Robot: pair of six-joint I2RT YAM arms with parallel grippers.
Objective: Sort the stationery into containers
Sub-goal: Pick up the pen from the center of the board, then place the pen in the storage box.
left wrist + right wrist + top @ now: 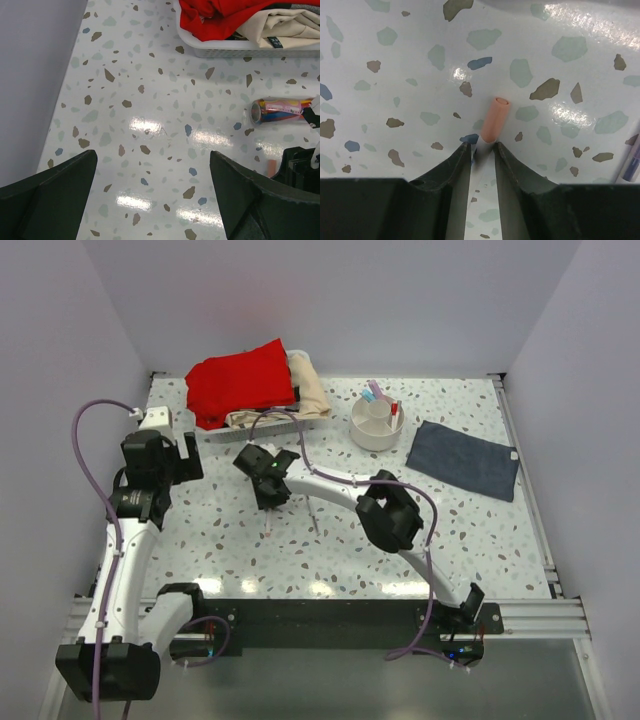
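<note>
My right gripper (270,496) is low over the table's middle, closing on a thin white pen (481,150) whose salmon cap (494,119) sticks out past the fingertips (464,152) onto the terrazzo. Another thin pen (313,515) lies just right of it. A clear tube with colourful contents (280,110) lies on the table in the left wrist view, next to my right gripper's dark body (300,167). The white round organiser (377,430) stands at the back with pink and blue markers (372,392) upright in it. My left gripper (152,200) is open and empty above bare table at the left.
A white basket (235,49) holding a red cloth (240,380) and a beige cloth (310,385) sits at the back left. A dark blue-grey cloth (462,458) lies at the right. A purple pen tip (632,160) shows at the right wrist view's edge. Walls enclose the table.
</note>
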